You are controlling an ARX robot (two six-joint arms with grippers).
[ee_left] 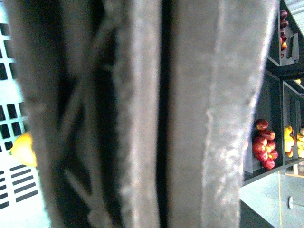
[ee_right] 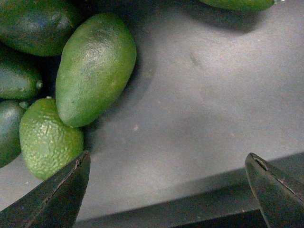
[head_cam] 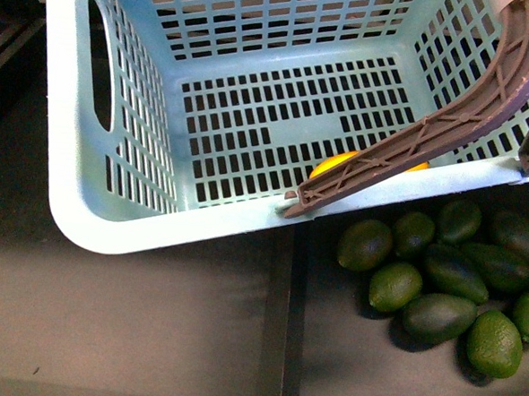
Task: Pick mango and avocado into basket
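Observation:
The teal basket (head_cam: 111, 216) fills the upper front view, with a brown handle (head_cam: 448, 128) curving across it. The yellow mango (head_cam: 334, 163) lies on the basket floor, mostly hidden behind the handle; it also shows in the left wrist view (ee_left: 23, 149). My left gripper is shut on the basket handles (ee_left: 190, 118), which fill its view and hide its fingers. My right gripper (ee_right: 168, 166) is open and empty above a grey surface, beside a pile of avocados. A dark green avocado (ee_right: 33, 23) lies at the pile's edge, next to a brighter one (ee_right: 95, 66).
Several avocados, dark and lighter green, lie heaped on the dark shelf (head_cam: 344, 364) below the basket's right corner, one of them dark (head_cam: 365, 245). A black divider (head_cam: 288, 325) splits the shelf. Shelves of red fruit (ee_left: 263, 149) show in the left wrist view.

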